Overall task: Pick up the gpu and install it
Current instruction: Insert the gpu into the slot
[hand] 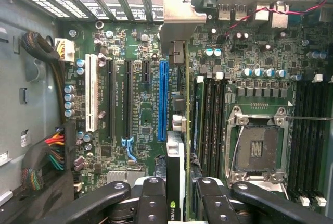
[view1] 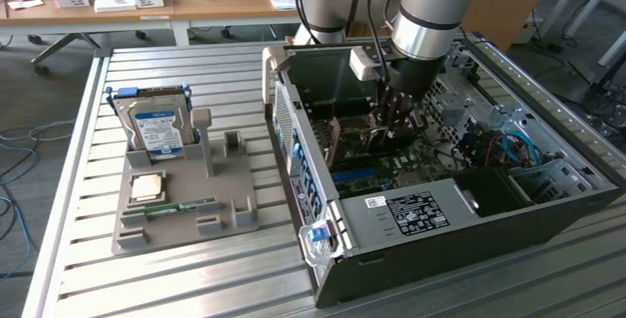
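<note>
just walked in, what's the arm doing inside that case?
The gripper is shut on the gpu, holding it edge-on inside the open PC case, above the motherboard and alongside the long blue slot. Whether it is seated can't be told. The hard drive stands in the fixture beside the case.

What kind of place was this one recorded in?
Probably a robotics lab or workshop: a robot arm reaches into an open computer case on a slatted metal bench, with wooden office desks behind.

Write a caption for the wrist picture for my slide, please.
Gripper holds the graphics card edge-on over the motherboard, close to the blue slot.
</note>
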Action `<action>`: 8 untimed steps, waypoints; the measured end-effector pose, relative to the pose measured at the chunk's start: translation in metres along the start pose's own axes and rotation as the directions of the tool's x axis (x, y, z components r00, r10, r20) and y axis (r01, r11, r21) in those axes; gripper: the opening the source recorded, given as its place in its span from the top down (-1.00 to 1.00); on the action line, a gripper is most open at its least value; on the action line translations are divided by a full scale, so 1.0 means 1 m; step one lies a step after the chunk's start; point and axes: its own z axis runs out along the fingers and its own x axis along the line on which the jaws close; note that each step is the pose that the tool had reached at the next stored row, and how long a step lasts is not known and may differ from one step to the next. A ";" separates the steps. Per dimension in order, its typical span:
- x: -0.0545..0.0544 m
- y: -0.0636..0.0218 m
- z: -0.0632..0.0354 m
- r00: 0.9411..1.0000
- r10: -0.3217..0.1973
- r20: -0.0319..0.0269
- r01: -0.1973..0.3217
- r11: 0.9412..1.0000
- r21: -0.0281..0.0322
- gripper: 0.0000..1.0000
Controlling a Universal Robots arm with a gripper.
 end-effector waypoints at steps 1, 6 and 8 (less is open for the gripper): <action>0.000 0.0000 0.0000 1.000 0.000 0.000 0.000 1.000 0.000 0.47; 0.000 0.0009 0.0000 1.000 0.000 0.000 0.000 1.000 0.000 0.47; 0.000 0.0010 0.0000 1.000 0.000 0.000 0.000 1.000 0.000 0.47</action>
